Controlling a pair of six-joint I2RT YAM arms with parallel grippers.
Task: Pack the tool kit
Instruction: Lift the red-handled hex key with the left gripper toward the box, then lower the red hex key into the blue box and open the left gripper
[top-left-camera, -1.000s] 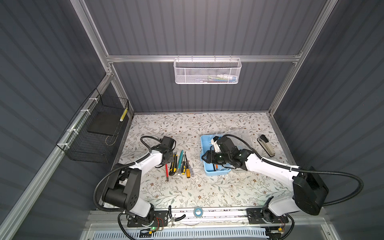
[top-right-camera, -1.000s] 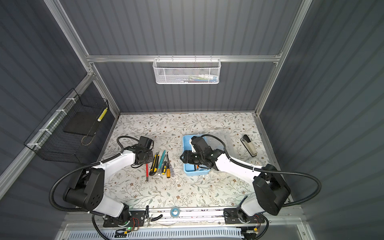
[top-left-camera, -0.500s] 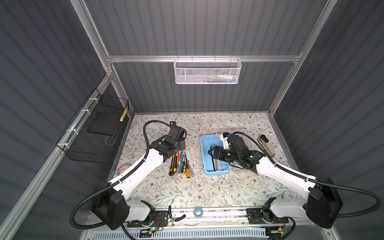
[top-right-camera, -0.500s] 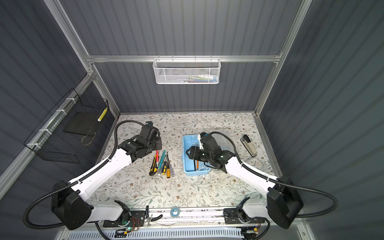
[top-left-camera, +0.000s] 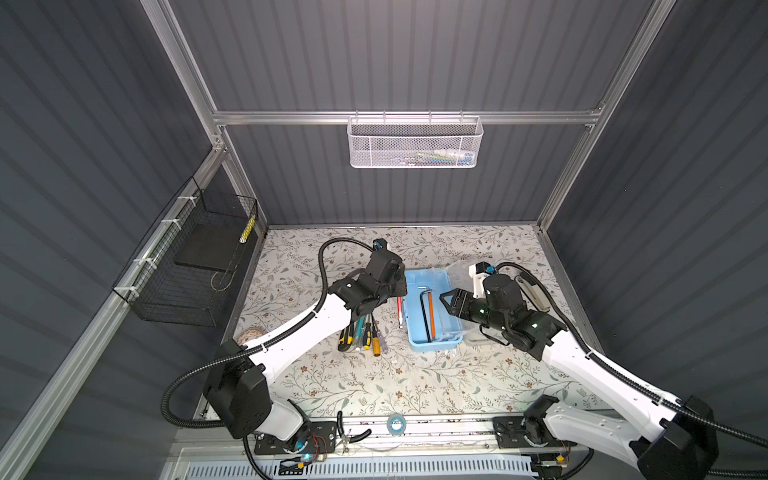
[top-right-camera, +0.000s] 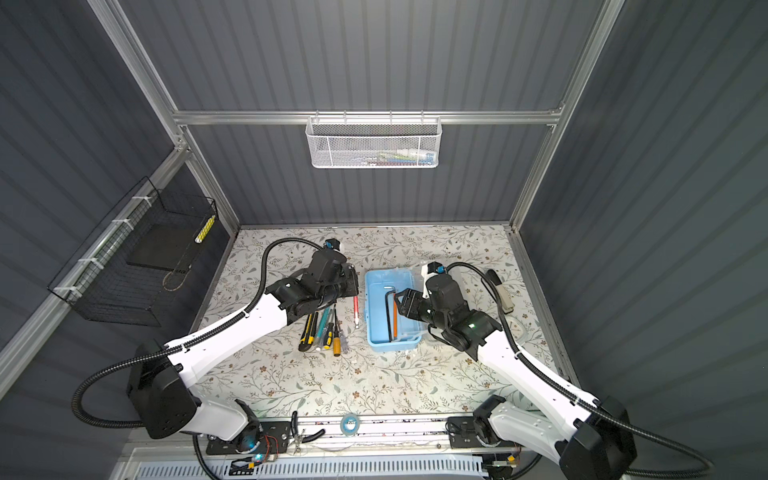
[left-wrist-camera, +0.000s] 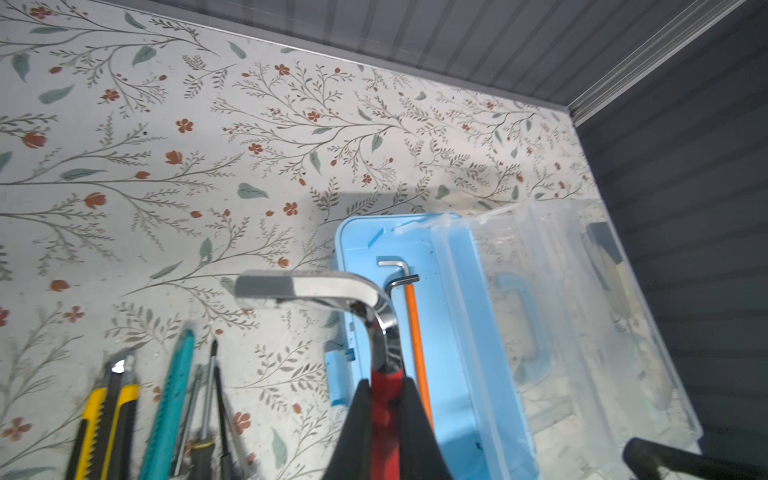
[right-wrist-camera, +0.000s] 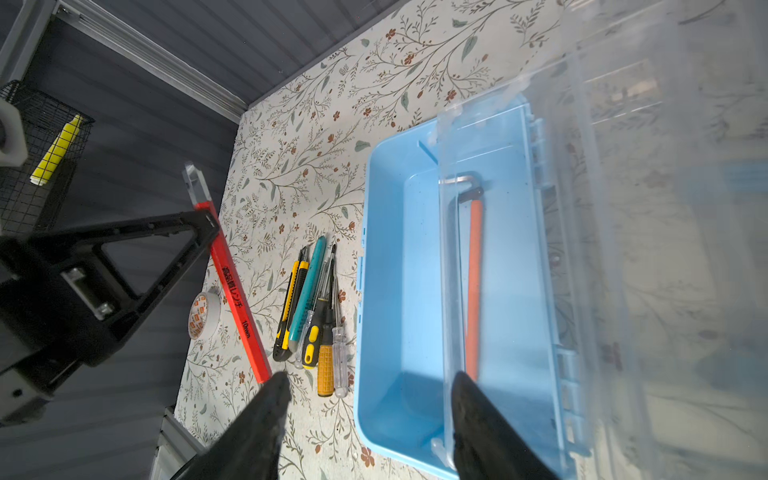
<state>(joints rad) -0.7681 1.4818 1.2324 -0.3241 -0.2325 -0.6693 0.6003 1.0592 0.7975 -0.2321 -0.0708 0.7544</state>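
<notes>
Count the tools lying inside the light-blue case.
2: a black hex key and an orange-sleeved hex key lie side by side, lengthwise, on the tool kit floor; no others show.

My left gripper (left-wrist-camera: 384, 388) is clamped tight on a red-sleeved bent chrome wrench (left-wrist-camera: 328, 287), right beside the open light-blue plastic case (left-wrist-camera: 461, 291).

Tool kit (top-left-camera: 415, 322): light-blue rectangular case, open, flat on the floral table (top-left-camera: 365, 382). It sits right of centre in both top views, long axis running up-down the frame. Clear lid (left-wrist-camera: 582, 332) is swung open to the case's right; its tilt is unclear. Light-blue U-handle (left-wrist-camera: 528, 324) shows on the lid. Inside, around the middle, an orange hex key (top-left-camera: 431, 309) and a black hex key (top-left-camera: 424, 311) lie side by side, lengthwise.
</notes>
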